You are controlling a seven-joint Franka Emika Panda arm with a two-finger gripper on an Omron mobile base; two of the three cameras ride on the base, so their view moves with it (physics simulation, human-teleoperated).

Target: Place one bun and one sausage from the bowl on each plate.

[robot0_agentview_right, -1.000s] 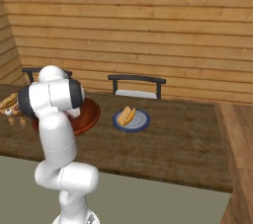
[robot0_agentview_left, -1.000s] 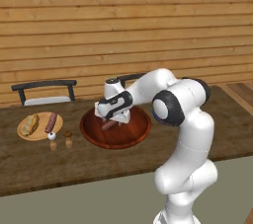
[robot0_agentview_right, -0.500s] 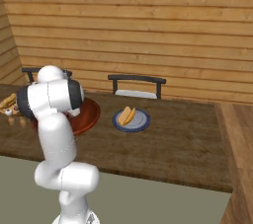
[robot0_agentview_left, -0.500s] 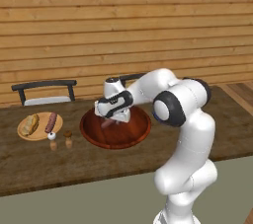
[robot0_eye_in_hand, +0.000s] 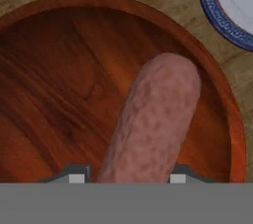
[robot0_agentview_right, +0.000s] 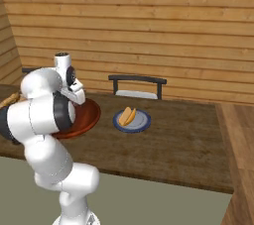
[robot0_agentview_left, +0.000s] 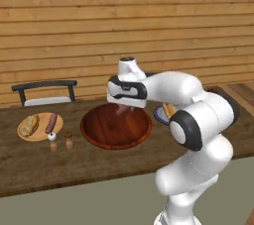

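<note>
A brown sausage (robot0_eye_in_hand: 153, 119) sticks out between my fingertips, with my gripper (robot0_eye_in_hand: 127, 178) shut on it. The gripper (robot0_agentview_left: 124, 108) hangs over the far side of the big reddish-brown bowl (robot0_agentview_left: 109, 132), whose inside (robot0_eye_in_hand: 49, 94) lies bare below the sausage (robot0_agentview_left: 120, 110). The blue-grey plate (robot0_agentview_right: 140, 123) holds one bun (robot0_agentview_right: 128, 116); my arm partly covers this plate (robot0_agentview_left: 158, 115), and its rim (robot0_eye_in_hand: 217, 16) lies just past the bowl. At the left, the tan plate (robot0_agentview_left: 26, 134) carries a bun (robot0_agentview_left: 31, 125) and a sausage (robot0_agentview_left: 50, 123).
Two small shakers (robot0_agentview_left: 52, 137) (robot0_agentview_left: 68, 135) stand between the tan plate and the bowl. A dark chair (robot0_agentview_left: 47, 92) stands behind the table on the left, another chair (robot0_agentview_right: 138, 85) behind the blue-grey plate. The table's right end borders wooden flooring.
My hand has risen out of the bowl with the sausage in it and shifted a little to the right, toward the blue-grey plate.
</note>
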